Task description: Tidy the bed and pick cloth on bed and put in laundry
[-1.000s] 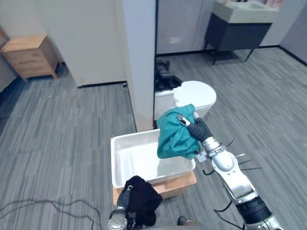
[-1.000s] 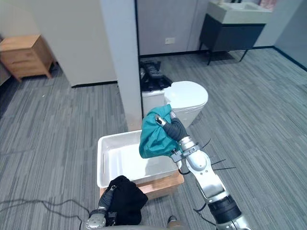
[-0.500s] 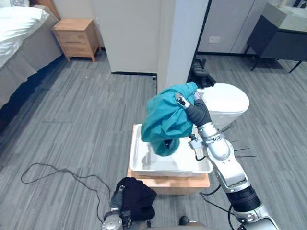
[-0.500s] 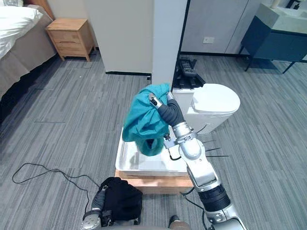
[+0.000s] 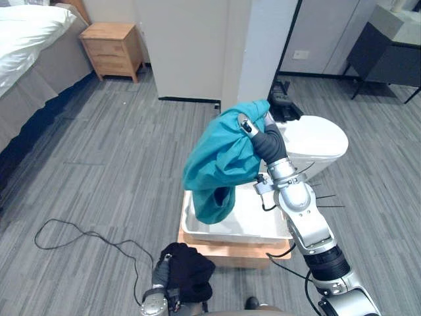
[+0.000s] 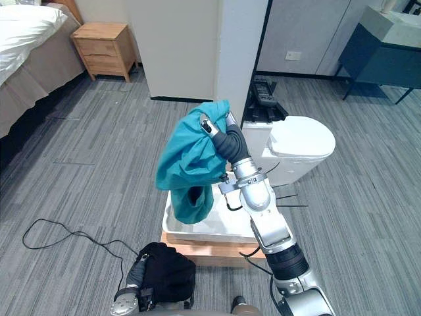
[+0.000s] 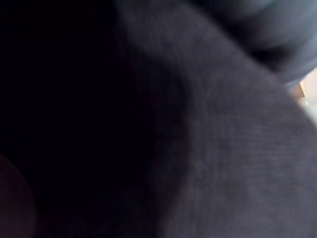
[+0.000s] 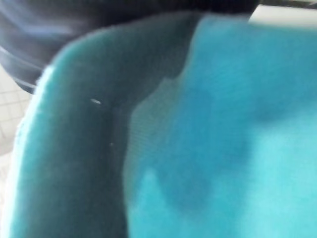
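Right hand (image 5: 254,133) is raised at frame centre, fingers closed into a bunched teal cloth (image 5: 220,161); one silver finger shows on top of the fabric, and the right wrist view looks straight into teal folds. The cloth hangs down and to the left from the hand. Its lowest fold drapes across the left end of a white plastic tub (image 5: 260,224); whether it touches the tub cannot be told. The tub sits on a low wooden stand (image 5: 227,253) on grey plank flooring. Left hand (image 5: 160,272) is low at the bottom edge, left of centre, pushed into a black cloth (image 5: 192,268) in front of the stand; it grips the cloth, and the left wrist view faces dark fabric. A white toilet (image 5: 316,139) stands just right of the raised arm, and a white pillar (image 5: 253,52) rises behind the cloth. A bed (image 5: 26,39) with white bedding lies at upper left, a wooden nightstand (image 5: 113,47) beside it. A dark vanity (image 5: 388,62) sits at upper right.
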Controlling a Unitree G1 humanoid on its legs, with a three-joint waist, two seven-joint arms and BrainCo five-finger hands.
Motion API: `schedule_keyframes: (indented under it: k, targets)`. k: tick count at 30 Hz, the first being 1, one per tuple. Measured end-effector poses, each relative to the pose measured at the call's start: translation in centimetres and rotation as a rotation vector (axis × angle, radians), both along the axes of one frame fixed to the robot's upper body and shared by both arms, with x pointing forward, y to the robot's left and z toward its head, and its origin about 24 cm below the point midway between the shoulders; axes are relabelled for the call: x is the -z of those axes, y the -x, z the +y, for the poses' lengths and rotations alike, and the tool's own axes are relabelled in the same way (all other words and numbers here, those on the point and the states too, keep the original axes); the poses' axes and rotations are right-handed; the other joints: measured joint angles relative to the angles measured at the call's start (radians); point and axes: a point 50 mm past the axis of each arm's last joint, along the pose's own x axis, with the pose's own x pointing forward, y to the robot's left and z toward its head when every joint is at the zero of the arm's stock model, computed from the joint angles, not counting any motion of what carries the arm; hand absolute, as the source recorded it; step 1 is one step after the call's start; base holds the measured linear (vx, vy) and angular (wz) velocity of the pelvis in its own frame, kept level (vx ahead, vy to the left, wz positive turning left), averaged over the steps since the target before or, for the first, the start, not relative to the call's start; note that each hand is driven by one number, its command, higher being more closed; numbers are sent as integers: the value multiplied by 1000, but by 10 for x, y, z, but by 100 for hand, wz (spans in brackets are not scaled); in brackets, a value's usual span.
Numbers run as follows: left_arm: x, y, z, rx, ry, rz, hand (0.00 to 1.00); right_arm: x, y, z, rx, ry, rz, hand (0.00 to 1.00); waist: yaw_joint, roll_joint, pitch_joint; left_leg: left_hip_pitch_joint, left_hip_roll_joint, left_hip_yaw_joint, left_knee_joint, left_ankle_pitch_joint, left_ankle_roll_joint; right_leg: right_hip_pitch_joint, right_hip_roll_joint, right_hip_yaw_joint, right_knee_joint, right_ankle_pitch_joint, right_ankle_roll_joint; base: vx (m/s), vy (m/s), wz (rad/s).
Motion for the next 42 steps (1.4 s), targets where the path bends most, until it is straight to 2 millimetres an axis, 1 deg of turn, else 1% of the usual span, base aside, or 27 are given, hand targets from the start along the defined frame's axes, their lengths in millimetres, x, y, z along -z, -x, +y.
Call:
schedule_keyframes:
  k: [1, 4, 6, 10, 11, 13, 15, 17, 18, 19, 21, 23, 26, 28, 29, 31, 33, 34, 35, 38, 40, 42]
  targets:
    - [0, -1, 0, 1, -1, -3, 100, 2, -1, -1, 4, 5, 8, 100, 0, 3, 10, -1, 2, 6, 0, 0, 0, -4, 1, 6, 2, 1, -1, -26, -10, -30]
    - [-2, -6, -2, 8, 3, -19, 100, 11, -6, -3, 25, 32, 53, 100, -8, 26, 54, -35, 12, 20, 0, 0, 0, -49, 12, 34, 4, 10, 1, -37, -15, -24]
    - [-4, -8, -2, 12, 2, -33, 100, 20, -11, -5, 40, 50, 97, 100, -23, 41, 86, -60, 19, 28, 0, 2, -3, -75, 18, 40, 4, 15, -3, -28, -14, -9]
    - [-9, -18, -5, 30, 3, -67, 100, 38, -19, -13, 87, 111, 174, 100, -25, 68, 143, -97, 22, 14, 0, 7, -10, -106, 23, 29, 4, 26, -8, 10, -16, 8]
    - [-12, -21, -6, 40, 3, -83, 100, 44, -21, -14, 100, 131, 198, 0, -24, 74, 155, -105, 22, 12, 0, 7, -10, -115, 24, 29, 4, 26, -8, 49, -37, 9]
    - [-14, -23, -9, 60, 3, -98, 100, 52, -23, -16, 117, 160, 225, 0, -22, 79, 160, -121, 23, 10, 1, 9, -13, -129, 26, 28, 4, 26, -8, 46, -29, 2]
    - [-15, -23, -11, 67, 5, -100, 100, 65, -26, -15, 133, 189, 277, 0, -21, 80, 160, -127, 24, 11, 1, 11, -16, -134, 26, 29, 4, 28, -11, 85, -31, -3]
    - [-19, -27, -13, 78, 8, -126, 100, 85, -32, -20, 181, 283, 345, 0, -15, 80, 160, -125, 24, 22, 1, 19, -26, -135, 25, 36, 4, 29, -5, 97, -29, -9]
    - [-21, -28, -14, 86, 8, -135, 100, 89, -34, -22, 196, 315, 356, 0, -11, 80, 160, -123, 25, 29, 1, 22, -30, -135, 24, 41, 4, 28, -4, 99, -29, -22]
    - [-24, -31, -17, 103, 11, -151, 100, 93, -36, -25, 221, 366, 364, 0, 1, 80, 160, -116, 26, 38, 1, 25, -29, -135, 24, 55, 5, 28, -4, 102, -29, -25]
    - [-29, -35, -20, 110, 16, -181, 100, 89, -41, -27, 258, 429, 331, 0, -1, 80, 160, -110, 25, 42, 5, 28, -25, -132, 22, 60, 5, 26, -4, 114, -28, -15]
    - [-40, -42, -26, 133, 24, -238, 100, 78, -46, -33, 332, 517, 254, 0, 0, 80, 160, -88, 26, 55, 6, 32, -20, -113, 21, 66, 4, 23, -6, 88, -23, -5]
    - [-55, -50, -27, 142, 17, -318, 100, 70, -46, -44, 435, 589, 168, 0, -2, 79, 160, -38, 26, 69, 0, 19, -12, -69, 21, 84, 5, 10, -4, 54, -23, -11]
    - [-67, -56, -25, 142, 0, -382, 100, 61, -40, -53, 498, 612, 100, 0, -10, 78, 160, -19, 31, 84, 0, 8, -12, -58, 22, 95, 9, 4, -5, 14, -21, -18]
    - [-73, -59, -22, 139, -18, -411, 100, 58, -33, -58, 531, 610, 69, 0, -20, 76, 159, -11, 33, 91, 0, 6, -9, -52, 23, 99, 9, 3, -5, 10, -16, -14]
    - [-80, -62, -18, 136, -34, -444, 100, 58, -23, -65, 560, 591, 58, 0, -27, 74, 155, 1, 33, 96, 0, 4, -6, -45, 23, 105, 9, 0, -4, 15, -14, -14]
    - [-100, -68, -13, 114, -46, -533, 100, 64, -9, -77, 603, 578, 78, 0, -41, 71, 154, 19, 34, 109, 0, 3, -4, -32, 22, 110, 8, 0, -4, 19, -10, -14]
    - [-105, -69, -11, 106, -48, -554, 100, 68, -7, -79, 607, 580, 92, 0, -46, 68, 148, 21, 34, 112, 0, 3, -4, -31, 21, 112, 7, 0, -4, 15, -6, -10]
    - [-113, -70, -7, 97, -55, -589, 100, 74, -3, -82, 611, 581, 120, 0, -56, 64, 128, 22, 34, 118, 0, 3, -4, -31, 21, 114, 5, 0, -3, 30, -7, -10]
    - [-130, -74, 0, 70, -52, -664, 100, 82, 7, -83, 604, 569, 150, 0, -61, 53, 80, 31, 37, 132, 0, 3, -4, -30, 23, 133, 1, 3, -1, 25, -6, -17]
    - [-136, -78, 3, 46, -34, -693, 100, 83, 9, -80, 602, 549, 157, 0, -64, 50, 63, 47, 41, 149, 0, -1, -7, -28, 24, 151, -3, 7, -1, -19, 7, -26]
    - [-141, -80, 6, 22, -20, -713, 100, 83, 11, -77, 598, 526, 162, 0, -76, 49, 47, 50, 43, 162, 0, -3, -8, -32, 26, 165, -5, 8, -1, -35, 13, -23]
